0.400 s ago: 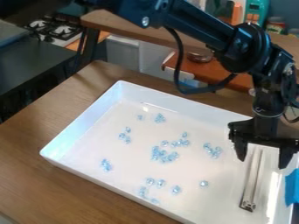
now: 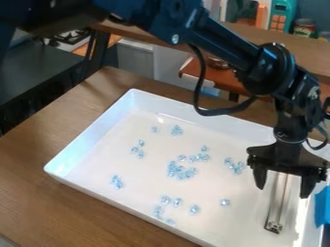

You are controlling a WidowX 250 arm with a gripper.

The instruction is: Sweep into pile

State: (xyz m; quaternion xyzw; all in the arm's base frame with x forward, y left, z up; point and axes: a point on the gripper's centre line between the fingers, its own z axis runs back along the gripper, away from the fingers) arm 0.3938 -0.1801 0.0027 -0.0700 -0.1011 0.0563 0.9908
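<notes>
A brown wood-grain desk (image 2: pixel 38 202) spreads across the lower left and runs back behind a big white tray (image 2: pixel 90 132), which lies on it at a slant. The black arm (image 2: pixel 222 41) crosses the top of the view and bends down at the right. At the left stands a dark grey counter (image 2: pixel 38 72); behind, a long wooden ledge (image 2: pixel 258 36) runs across the room, with a lower reddish-brown surface (image 2: pixel 228 81) beneath it. The gripper (image 2: pixel 283 190) hangs over the tray's right part, jaws spread, one to each side of a slim metallic bar (image 2: pixel 278 202). The bar lies in the tray, its long axis running nearly straight down the view: the far end goes up behind the gripper, the near end points toward the tray's near side, leaning slightly left. Farther back sit a stove top (image 2: pixel 71 36) and a teal object with orange squares (image 2: pixel 282 14). A blue patch (image 2: pixel 323 207) shows at the right edge. Smallest are the clear, bluish beads (image 2: pixel 180 170), in scattered clusters left of the bar, the fullest near the tray's middle, with one bead alone nearer the bar.
</notes>
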